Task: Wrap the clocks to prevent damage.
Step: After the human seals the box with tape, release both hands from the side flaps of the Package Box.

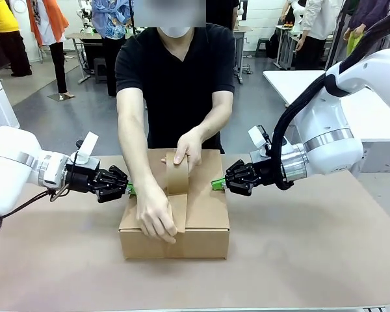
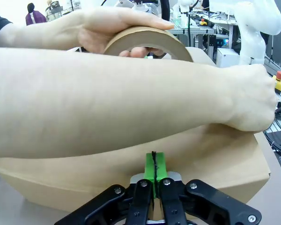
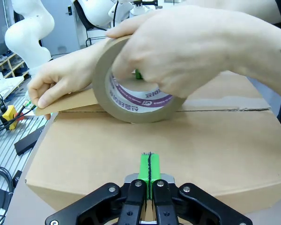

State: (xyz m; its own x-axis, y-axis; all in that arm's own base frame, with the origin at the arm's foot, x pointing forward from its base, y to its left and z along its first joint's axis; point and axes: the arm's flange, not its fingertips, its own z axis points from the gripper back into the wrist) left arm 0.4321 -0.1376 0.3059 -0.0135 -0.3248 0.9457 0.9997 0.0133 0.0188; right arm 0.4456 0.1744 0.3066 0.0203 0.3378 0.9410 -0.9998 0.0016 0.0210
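A closed cardboard box (image 1: 208,208) sits mid-table; the clocks are hidden from view. A person at the far side holds a roll of brown tape (image 1: 177,174) on the box top with one hand (image 1: 190,148). The other hand (image 1: 155,218) presses the tape strip down over the front edge. My left gripper (image 1: 130,189) is shut, its green tips against the box's left side (image 2: 215,159), under the person's forearm. My right gripper (image 1: 216,184) is shut with its tips at the box's right side (image 3: 107,154), facing the tape roll (image 3: 131,103).
The brown table top (image 1: 312,260) lies bare around the box. The person's arms cross the box top between my two grippers. A white table (image 1: 377,110) stands at the back right, and other people stand far behind.
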